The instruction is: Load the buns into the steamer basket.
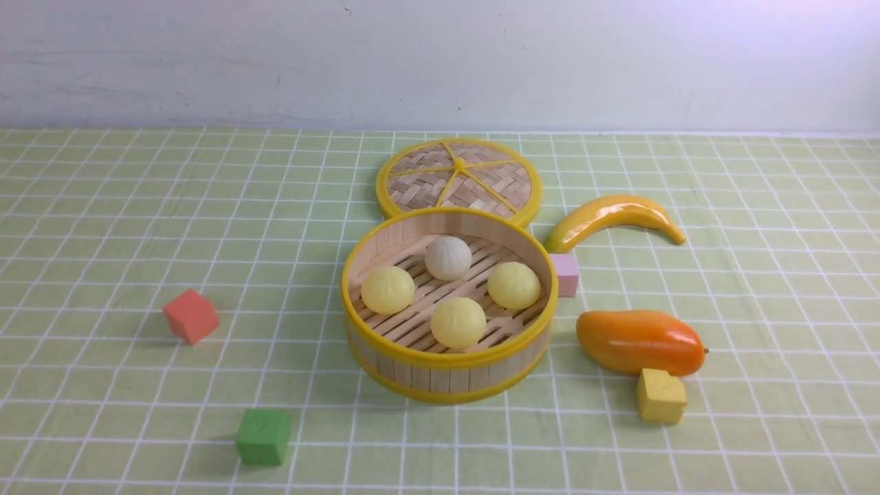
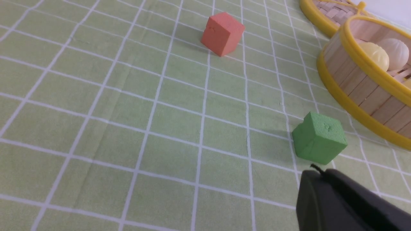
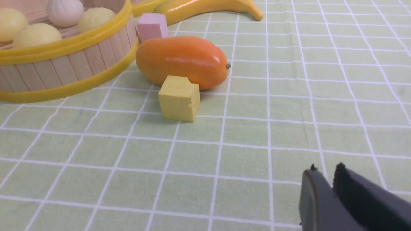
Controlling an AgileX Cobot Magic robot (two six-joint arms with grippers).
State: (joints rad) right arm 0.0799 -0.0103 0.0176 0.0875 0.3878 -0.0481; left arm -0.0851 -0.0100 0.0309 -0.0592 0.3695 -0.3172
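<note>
The steamer basket [image 1: 447, 361] stands at the middle of the cloth. On its slatted floor lie an off-white bun [image 1: 447, 258] and three pale yellow buns [image 1: 387, 289] [image 1: 513, 284] [image 1: 458, 322]. Neither arm shows in the front view. In the left wrist view my left gripper [image 2: 316, 171] is shut and empty, low over the cloth just short of the green cube [image 2: 319, 138], with the basket [image 2: 353, 80] beyond. In the right wrist view my right gripper [image 3: 324, 168] stands slightly open with nothing between its fingers, well back from the basket [image 3: 64, 64].
The flat woven lid [image 1: 458, 180] lies behind the basket. A banana [image 1: 612, 214], a pink cube [image 1: 565, 273], a mango [image 1: 639, 342] and a yellow cube [image 1: 661, 395] sit to the right. A red cube [image 1: 191, 315] and a green cube [image 1: 262, 436] sit to the left.
</note>
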